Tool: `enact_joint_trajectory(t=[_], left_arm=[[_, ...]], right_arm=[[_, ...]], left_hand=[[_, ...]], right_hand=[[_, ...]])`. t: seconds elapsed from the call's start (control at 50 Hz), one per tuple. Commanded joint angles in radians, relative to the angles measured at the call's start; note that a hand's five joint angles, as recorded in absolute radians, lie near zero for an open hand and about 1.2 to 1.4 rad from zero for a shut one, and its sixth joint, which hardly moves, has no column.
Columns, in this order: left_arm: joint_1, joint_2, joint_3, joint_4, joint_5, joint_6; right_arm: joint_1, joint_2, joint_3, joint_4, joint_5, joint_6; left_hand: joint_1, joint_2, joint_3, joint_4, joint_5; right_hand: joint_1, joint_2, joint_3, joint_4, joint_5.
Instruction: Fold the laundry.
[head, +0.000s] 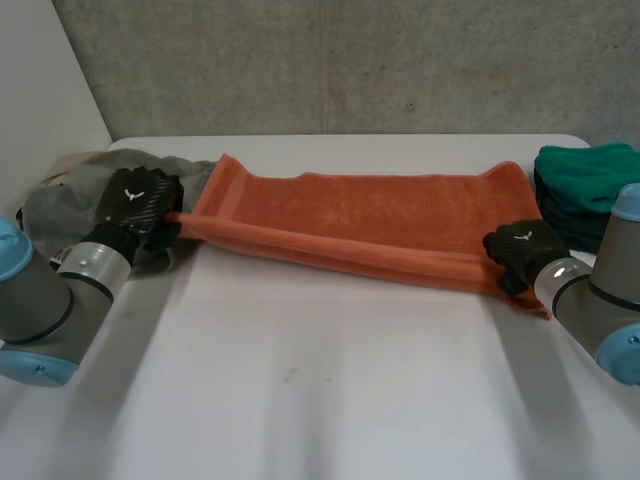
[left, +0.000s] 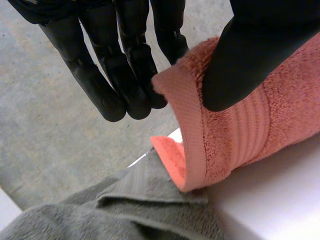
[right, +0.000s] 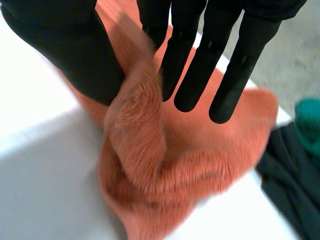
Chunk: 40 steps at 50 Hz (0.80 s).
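An orange towel (head: 370, 220) lies stretched across the white table (head: 330, 390), its near long edge raised as a ridge between my two hands. My left hand (head: 135, 200) is at the towel's left end. In the left wrist view the towel's hemmed corner (left: 200, 130) is pinched between the thumb (left: 250, 65) and the straight fingers (left: 125, 80). My right hand (head: 520, 248) is at the towel's right end. There a fold of the towel (right: 145, 150) rises between the thumb (right: 65, 55) and the straight fingers (right: 200, 70).
A crumpled grey cloth (head: 60, 195) lies at the table's left edge, under and behind my left hand, and reaches below the towel corner (left: 125, 210). A stack of green and dark cloths (head: 585, 180) sits at the far right, close to my right hand (right: 295, 170).
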Motion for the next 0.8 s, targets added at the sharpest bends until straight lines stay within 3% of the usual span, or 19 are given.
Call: enact_joint_trajectory(t=[0.02,0.18,0.4,0.52,0.64,0.8], left_arm=[[0.035,0.038,-0.001,-0.035,-0.008,0.001],[0.052,0.067,-0.024,-0.063,-0.003,0.001],[0.090,0.121,-0.079,-0.082,0.018,-0.013],[0.096,0.141,-0.097,-0.097,0.046,-0.018],[0.093,0.145,-0.091,-0.102,0.050,-0.019],[0.083,0.144,-0.084,-0.102,0.047,-0.019]], right_arm=[[-0.028,0.011,-0.052,0.076,0.135,0.166],[-0.065,0.014,-0.081,0.165,0.158,0.295],[-0.095,0.022,-0.097,0.222,0.114,0.282],[-0.114,-0.019,-0.058,0.271,0.014,0.138],[-0.155,-0.038,0.012,0.262,-0.093,-0.059],[-0.166,-0.013,0.041,0.170,-0.108,-0.076]], left_hand=[[0.246,0.201,0.214,0.200,0.234],[0.246,0.201,0.214,0.200,0.234],[0.246,0.201,0.214,0.200,0.234],[0.246,0.201,0.214,0.200,0.234],[0.246,0.201,0.214,0.200,0.234],[0.246,0.201,0.214,0.200,0.234]], right_hand=[[-0.283,-0.262,-0.267,-0.275,-0.278],[-0.375,-0.354,-0.359,-0.367,-0.370],[-0.361,-0.339,-0.344,-0.353,-0.355],[-0.525,-0.504,-0.509,-0.517,-0.519],[-0.528,-0.507,-0.512,-0.520,-0.522],[-0.437,-0.416,-0.421,-0.429,-0.432]])
